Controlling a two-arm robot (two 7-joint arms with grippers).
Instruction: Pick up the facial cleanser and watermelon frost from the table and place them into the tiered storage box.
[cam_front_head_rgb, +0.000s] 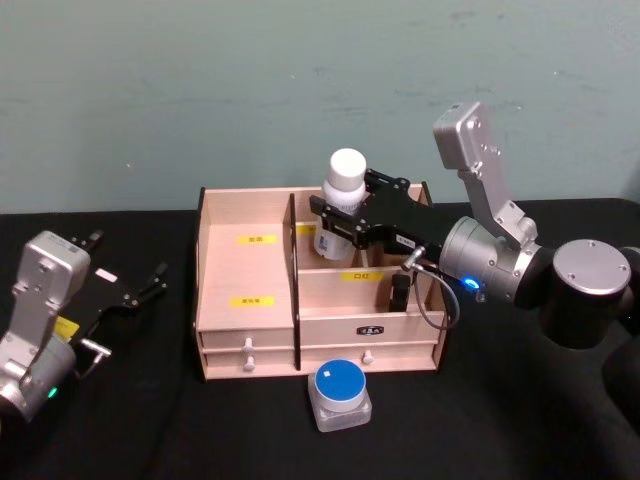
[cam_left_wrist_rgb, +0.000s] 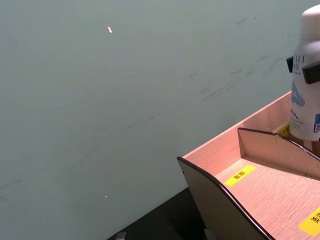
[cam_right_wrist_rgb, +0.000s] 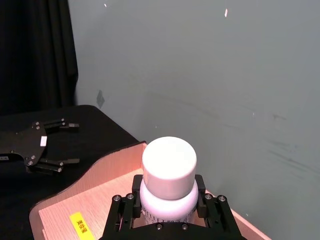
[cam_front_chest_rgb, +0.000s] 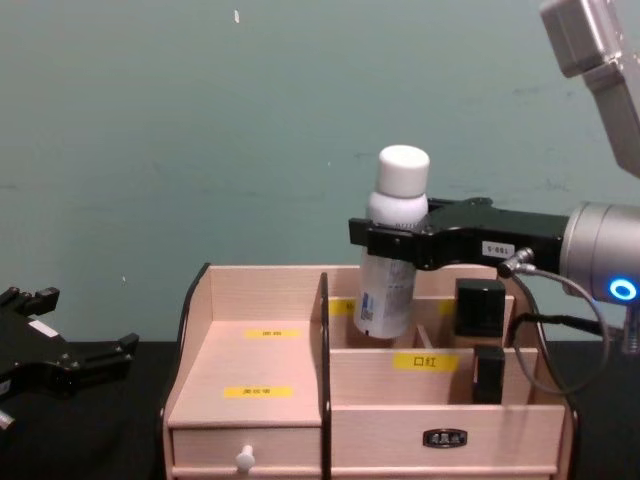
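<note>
The facial cleanser (cam_front_head_rgb: 343, 196), a tall white bottle with a rounded cap, hangs slightly tilted with my right gripper (cam_front_head_rgb: 346, 222) shut on its body. Its lower end dips into the back right compartment of the tiered storage box (cam_front_head_rgb: 245, 270). From the chest, the facial cleanser (cam_front_chest_rgb: 394, 260) rises well above the storage box (cam_front_chest_rgb: 250, 405) walls. The right wrist view looks down on the facial cleanser's cap (cam_right_wrist_rgb: 169, 165) between the fingers (cam_right_wrist_rgb: 123, 210). The watermelon frost (cam_front_head_rgb: 339, 394), a frosted jar with a blue lid, stands on the table just in front of the box's drawers. My left gripper (cam_front_head_rgb: 125, 262) rests open left of the box.
Two black rectangular bottles (cam_front_chest_rgb: 480, 306) (cam_front_chest_rgb: 488, 372) stand in the box's right compartments, close beside the cleanser. The box's left tiers (cam_left_wrist_rgb: 270, 190) hold nothing. A black cloth covers the table (cam_front_head_rgb: 500, 420), and a green wall stands behind.
</note>
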